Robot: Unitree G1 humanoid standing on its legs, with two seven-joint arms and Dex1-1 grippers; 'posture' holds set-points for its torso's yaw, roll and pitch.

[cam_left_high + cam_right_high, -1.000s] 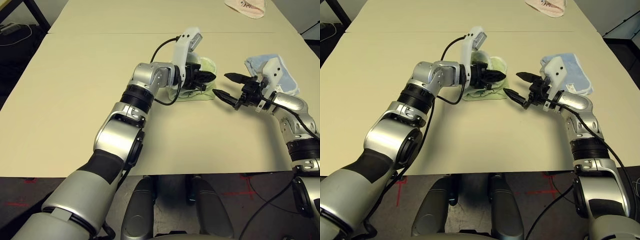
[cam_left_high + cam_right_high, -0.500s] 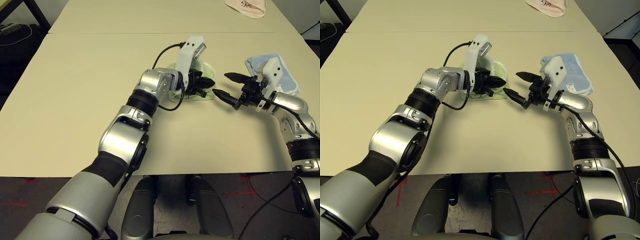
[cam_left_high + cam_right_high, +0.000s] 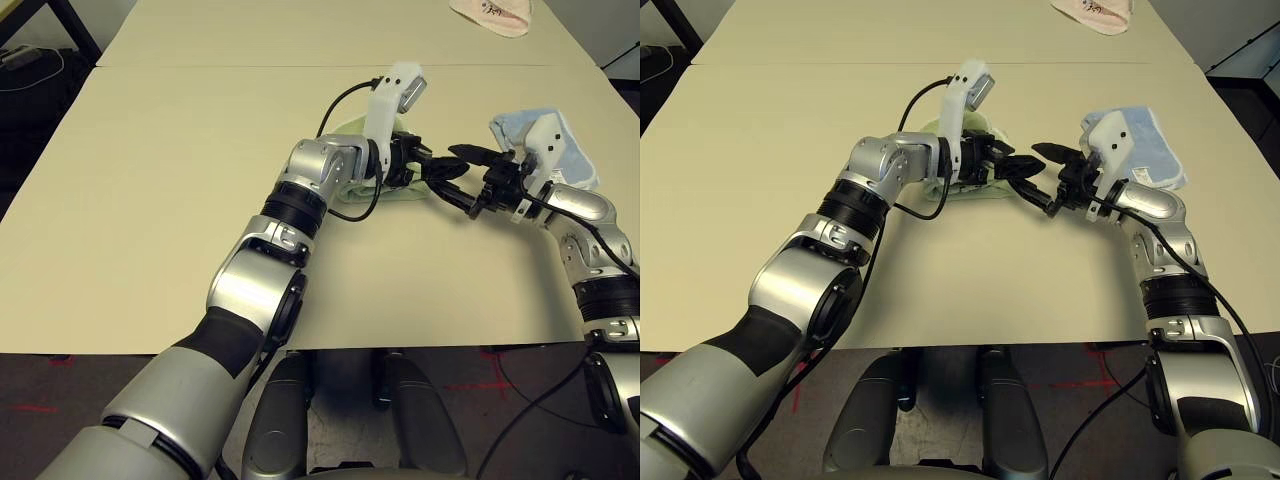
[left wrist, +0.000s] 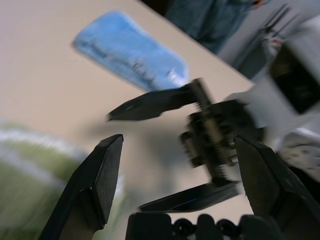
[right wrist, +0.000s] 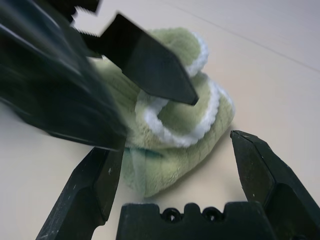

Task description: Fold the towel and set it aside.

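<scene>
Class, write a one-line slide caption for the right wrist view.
Open right gripper faces the folded green towel on the table, with the left gripper just above it.

A folded light blue towel [image 3: 1145, 143] lies on the beige surface [image 3: 150, 200] toward its right side, well apart from a pink cloth [image 3: 492, 14] at the far right edge, with a seam line crossing the surface farther back

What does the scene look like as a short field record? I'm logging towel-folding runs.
towel: green towel, bunched in a loose fold on the table
left gripper: open, beside the towel, holding nothing
right gripper: open, empty, facing the left gripper
blue towel: folded, behind the right gripper
pink cloth: at the table's far edge
</scene>
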